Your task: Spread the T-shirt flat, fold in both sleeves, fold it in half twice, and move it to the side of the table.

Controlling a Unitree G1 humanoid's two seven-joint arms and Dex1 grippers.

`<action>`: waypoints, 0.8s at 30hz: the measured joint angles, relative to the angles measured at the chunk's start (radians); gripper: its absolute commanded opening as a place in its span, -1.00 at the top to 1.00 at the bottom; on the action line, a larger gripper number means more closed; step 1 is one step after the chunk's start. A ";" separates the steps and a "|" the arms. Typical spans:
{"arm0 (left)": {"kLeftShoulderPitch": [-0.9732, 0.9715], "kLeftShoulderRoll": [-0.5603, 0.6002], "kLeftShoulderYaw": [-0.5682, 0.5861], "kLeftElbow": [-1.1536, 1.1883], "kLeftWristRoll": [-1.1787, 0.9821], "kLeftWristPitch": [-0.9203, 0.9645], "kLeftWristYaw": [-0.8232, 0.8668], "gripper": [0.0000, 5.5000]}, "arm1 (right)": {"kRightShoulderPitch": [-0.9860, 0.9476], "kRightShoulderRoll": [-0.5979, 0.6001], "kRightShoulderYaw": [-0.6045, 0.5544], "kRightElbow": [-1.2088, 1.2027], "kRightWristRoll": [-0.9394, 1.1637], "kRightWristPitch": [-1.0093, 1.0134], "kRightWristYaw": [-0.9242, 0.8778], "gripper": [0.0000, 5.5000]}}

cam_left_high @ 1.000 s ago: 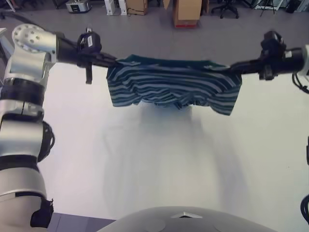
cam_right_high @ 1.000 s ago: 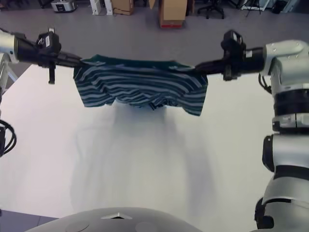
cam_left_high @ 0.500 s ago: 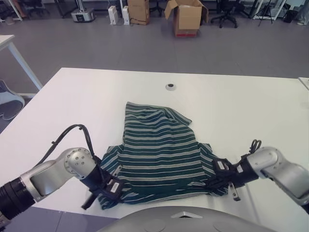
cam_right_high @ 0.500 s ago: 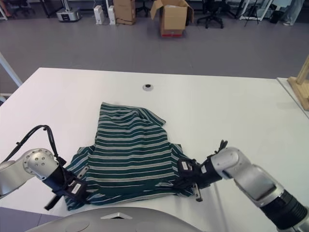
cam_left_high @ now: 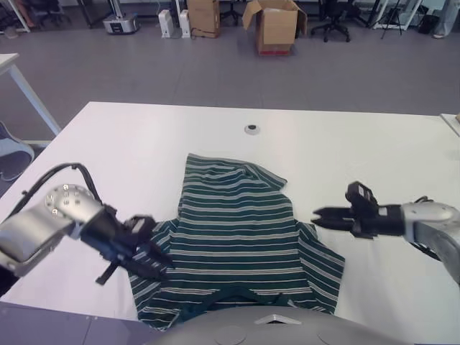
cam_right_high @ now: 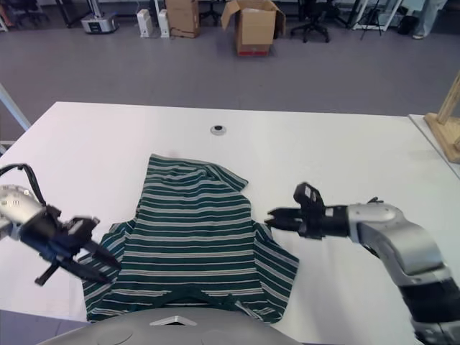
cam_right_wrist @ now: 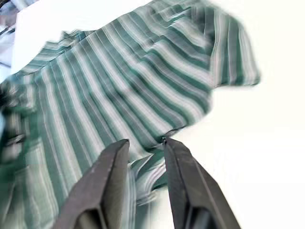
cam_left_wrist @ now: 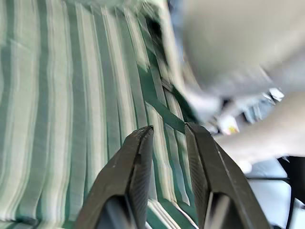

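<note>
The green T-shirt (cam_left_high: pixel 241 237) with white stripes lies on the white table (cam_left_high: pixel 129 144), collar end toward me and hem end farther off. Its far part is narrow and rumpled, while the near part and both sleeves spread wider. My left gripper (cam_left_high: pixel 162 260) hovers at the shirt's left sleeve, open, with nothing between its fingers. The left wrist view has the gripper (cam_left_wrist: pixel 169 126) just over striped cloth (cam_left_wrist: pixel 71 119). My right gripper (cam_left_high: pixel 316 214) is open beside the shirt's right edge, pointing at it. In the right wrist view the gripper (cam_right_wrist: pixel 145 140) is above the shirt (cam_right_wrist: pixel 119 81).
A small round disc (cam_left_high: pixel 251 129) sits in the table top beyond the shirt. Bare table lies left, right and beyond the shirt. A wooden frame (cam_right_high: pixel 449 122) stands off the table's right end. Cardboard boxes (cam_left_high: pixel 277 25) stand on the floor behind.
A second ago both grippers held the shirt stretched in the air. It was then laid on the table. Both grippers have since let go and drawn off to the sides.
</note>
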 measured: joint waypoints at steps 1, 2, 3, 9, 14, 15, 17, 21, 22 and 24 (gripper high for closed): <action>-0.102 -0.072 0.000 0.024 0.003 0.046 0.034 0.56 | -0.106 0.085 0.040 0.123 -0.074 -0.079 -0.064 0.52; -0.132 -0.097 -0.009 0.034 0.028 0.070 0.051 0.56 | -0.164 0.122 0.067 0.202 -0.116 -0.140 -0.080 0.52; -0.150 -0.136 -0.035 0.035 0.078 0.077 0.068 0.56 | -0.243 0.175 0.103 0.328 -0.172 -0.214 -0.099 0.52; -0.037 -0.289 -0.304 0.099 0.505 -0.141 0.137 0.56 | -0.575 0.384 0.217 0.956 -0.389 -0.588 -0.083 0.52; 0.004 -0.315 -0.293 0.112 0.551 -0.239 0.160 0.56 | -0.604 0.414 0.267 1.108 -0.469 -0.695 0.056 0.52; 0.006 -0.330 -0.288 0.132 0.552 -0.265 0.165 0.56 | -0.612 0.413 0.267 1.119 -0.473 -0.707 0.072 0.52; 0.008 -0.344 -0.284 0.157 0.556 -0.298 0.171 0.56 | -0.625 0.411 0.280 1.150 -0.519 -0.762 0.057 0.52; 0.012 -0.372 -0.267 0.214 0.573 -0.374 0.175 0.56 | -0.707 0.374 0.422 1.242 -0.778 -0.903 -0.232 0.52; 0.008 -0.380 -0.264 0.229 0.582 -0.400 0.179 0.56 | -0.730 0.363 0.475 1.272 -0.866 -0.930 -0.348 0.52; -0.016 -0.409 -0.261 0.282 0.597 -0.452 0.202 0.56 | -0.758 0.359 0.539 1.342 -0.986 -0.957 -0.558 0.52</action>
